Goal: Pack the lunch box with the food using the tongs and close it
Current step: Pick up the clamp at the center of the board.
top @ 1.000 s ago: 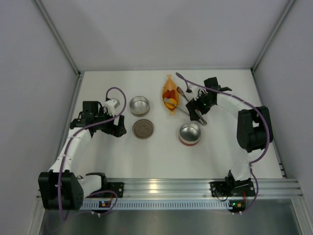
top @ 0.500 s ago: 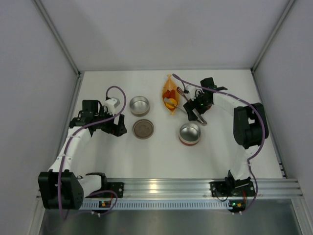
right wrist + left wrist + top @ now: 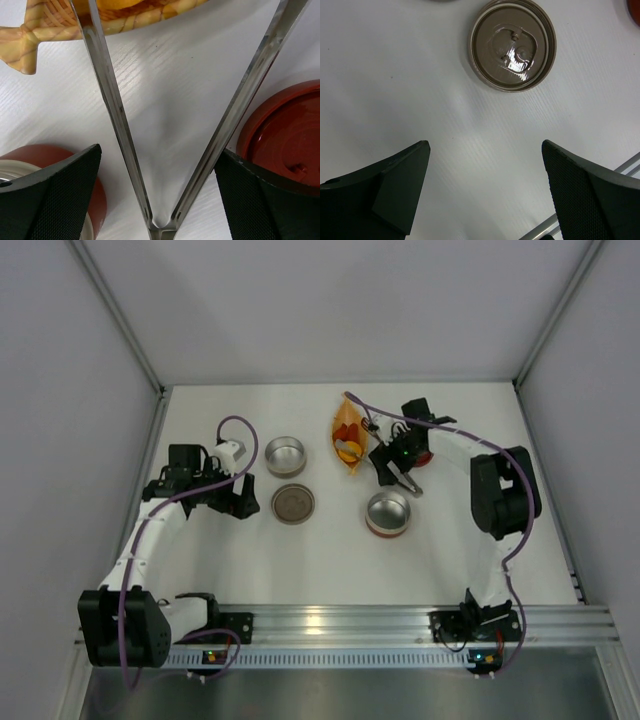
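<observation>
The slim silver tongs (image 3: 115, 105) lie on the table in a V, their joint at the bottom of the right wrist view. My right gripper (image 3: 159, 150) (image 3: 393, 462) straddles them, open; its right finger touches one arm, its left finger stands clear of the other. The food (image 3: 347, 440), red and orange-yellow pieces, sits in the orange leaf dish (image 3: 346, 418); an orange-yellow piece (image 3: 120, 4) shows at the top edge. Two lunch boxes are in parts: a steel tin (image 3: 285, 455) with a round brown lid (image 3: 293, 504) (image 3: 513, 45) and a red-based tin (image 3: 388, 513) with a red lid. My left gripper (image 3: 240, 502) (image 3: 485, 150) hangs open over bare table, left of the brown lid.
A red lid (image 3: 285, 135) lies just right of the tongs and the red-based tin (image 3: 30, 160) just left of them. The woven dish's tail (image 3: 25, 47) points left. An aluminium rail (image 3: 630, 162) runs along the near table edge. White walls enclose the table.
My right gripper has shifted left and settled over the tongs, its jaws narrowing slightly. The left arm has not moved.
</observation>
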